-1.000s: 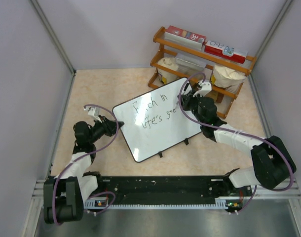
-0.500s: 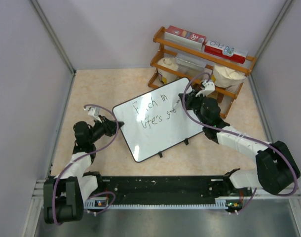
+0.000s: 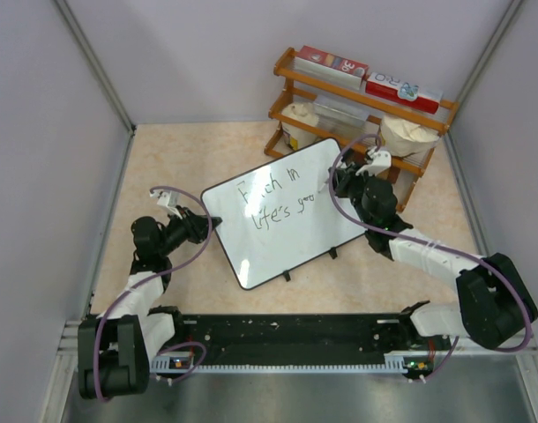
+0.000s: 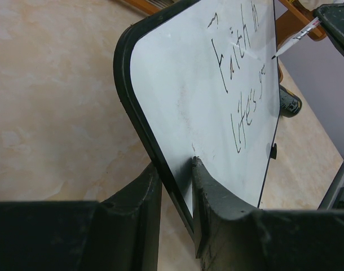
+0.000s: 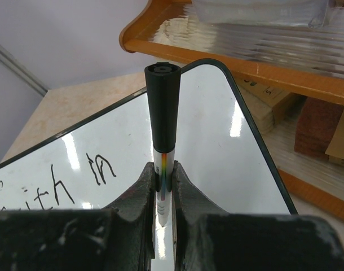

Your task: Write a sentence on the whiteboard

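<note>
The whiteboard (image 3: 278, 247) stands tilted on its black feet in the middle of the table. The sentence (image 3: 273, 201) runs in two black lines, roughly "Faith in" over "life's goo". My left gripper (image 3: 203, 225) is shut on the board's left rim; the left wrist view shows the rim (image 4: 135, 107) pinched between the fingers of the left gripper (image 4: 175, 164). My right gripper (image 3: 339, 185) is shut on a white marker (image 5: 162, 113) with a black cap end. The marker's tip (image 4: 275, 55) rests at the board's surface, at the end of the second line.
A wooden rack (image 3: 357, 115) stands just behind the board's far right corner, with boxes on top and white tubs on its lower shelf. Grey walls close in the table on three sides. The arms' black base rail (image 3: 287, 339) lies along the near edge.
My right gripper has moved a little to the right along the second line with the marker, uncovering more of "goo". The left gripper and the board have stayed still.
</note>
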Robot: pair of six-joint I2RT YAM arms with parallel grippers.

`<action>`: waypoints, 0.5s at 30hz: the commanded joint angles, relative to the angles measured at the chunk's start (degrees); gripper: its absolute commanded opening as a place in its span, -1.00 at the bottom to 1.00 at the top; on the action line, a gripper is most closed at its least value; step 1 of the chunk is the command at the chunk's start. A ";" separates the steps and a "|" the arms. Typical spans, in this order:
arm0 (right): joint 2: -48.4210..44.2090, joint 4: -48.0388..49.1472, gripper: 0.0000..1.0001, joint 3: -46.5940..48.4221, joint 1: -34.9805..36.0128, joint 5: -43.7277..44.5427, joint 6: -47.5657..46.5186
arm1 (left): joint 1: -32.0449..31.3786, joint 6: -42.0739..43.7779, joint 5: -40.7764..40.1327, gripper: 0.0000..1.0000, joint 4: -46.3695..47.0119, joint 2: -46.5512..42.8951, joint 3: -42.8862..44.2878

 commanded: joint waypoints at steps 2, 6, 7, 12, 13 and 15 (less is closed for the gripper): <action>-0.67 5.05 -1.00 -0.63 -0.58 1.05 -0.96 | -0.27 4.62 -1.53 -1.00 -1.02 0.91 0.22; 0.12 6.11 -1.00 -1.15 -0.67 0.26 -0.70 | -0.18 4.62 -1.44 -1.00 -1.02 0.91 0.22; 0.29 6.46 -1.00 -1.16 -0.58 0.17 -0.61 | -0.27 4.62 -1.53 -1.00 -1.02 0.99 0.22; 1.78 6.90 -1.00 -0.63 -0.58 -0.45 -0.17 | -0.27 4.62 -1.44 -1.00 -1.02 0.91 0.22; 1.88 7.08 -1.00 -0.63 -0.58 -0.45 -0.35 | -0.18 4.62 -1.44 -1.00 -1.02 0.91 0.22; 2.40 7.08 -1.00 -0.37 -0.58 -0.62 -0.17 | -0.18 4.62 -1.44 -1.00 -1.02 0.91 0.22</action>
